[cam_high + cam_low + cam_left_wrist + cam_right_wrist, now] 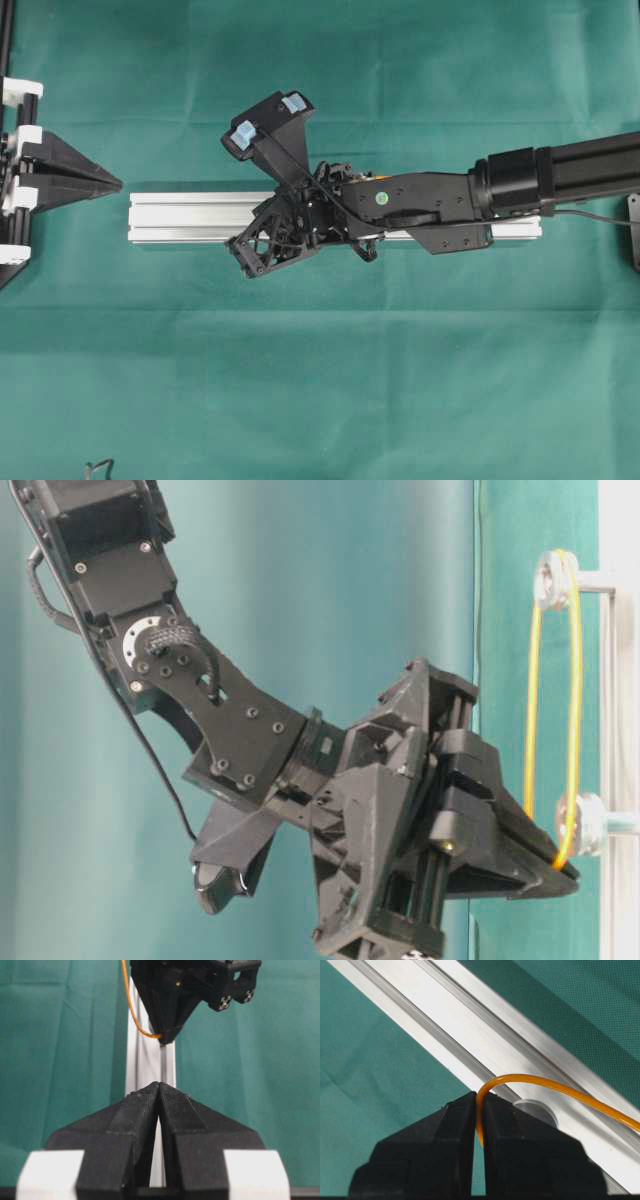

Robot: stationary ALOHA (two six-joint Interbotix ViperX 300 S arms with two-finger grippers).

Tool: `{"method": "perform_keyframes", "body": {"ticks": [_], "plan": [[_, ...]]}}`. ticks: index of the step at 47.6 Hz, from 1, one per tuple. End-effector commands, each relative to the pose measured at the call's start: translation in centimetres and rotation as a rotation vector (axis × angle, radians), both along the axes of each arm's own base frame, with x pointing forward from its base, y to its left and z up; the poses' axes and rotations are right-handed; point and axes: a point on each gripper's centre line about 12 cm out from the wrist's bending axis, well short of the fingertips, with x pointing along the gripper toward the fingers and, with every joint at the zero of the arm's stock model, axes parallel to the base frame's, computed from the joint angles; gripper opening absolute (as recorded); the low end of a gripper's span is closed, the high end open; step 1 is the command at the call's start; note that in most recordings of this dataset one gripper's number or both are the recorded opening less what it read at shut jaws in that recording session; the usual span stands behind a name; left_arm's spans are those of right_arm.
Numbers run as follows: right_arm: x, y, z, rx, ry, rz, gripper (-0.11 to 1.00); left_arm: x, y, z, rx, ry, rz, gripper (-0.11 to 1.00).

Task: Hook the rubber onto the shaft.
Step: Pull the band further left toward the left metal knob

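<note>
The right gripper (479, 1110) is pinching the rubber (560, 1087) between its matte black, wedge-shaped fingertips; the thin glossy orange band is arching out of them over the ribbed aluminium rail (485, 1035), just beside a round silver shaft end (540, 1109); farther off, the band is running as a taut loop up to a second pulley (552, 578); the left gripper (159, 1091) is sitting closed and empty on the green cloth (400, 380).

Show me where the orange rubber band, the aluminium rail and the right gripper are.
rubber band (574, 680), table-level view, its right strand.
aluminium rail (190, 217), overhead view, the bare left end.
right gripper (479, 1110), right wrist view, between the tips shut on the band.
</note>
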Motion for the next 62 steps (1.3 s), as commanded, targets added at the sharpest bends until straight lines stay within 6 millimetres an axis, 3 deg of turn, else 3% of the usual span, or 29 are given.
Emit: {"method": "perform_keyframes", "body": {"ticks": [1, 62], "plan": [[0.6, 0.2, 2.0, -0.001, -0.059, 0.009, 0.06, 0.3, 0.1, 1.2, 0.001, -0.029, 0.002, 0.00], [0.3, 1.6, -0.2, 0.012, -0.011, 0.023, 0.06, 0.3, 0.1, 1.1, 0.000, -0.028, 0.002, 0.00]]}}
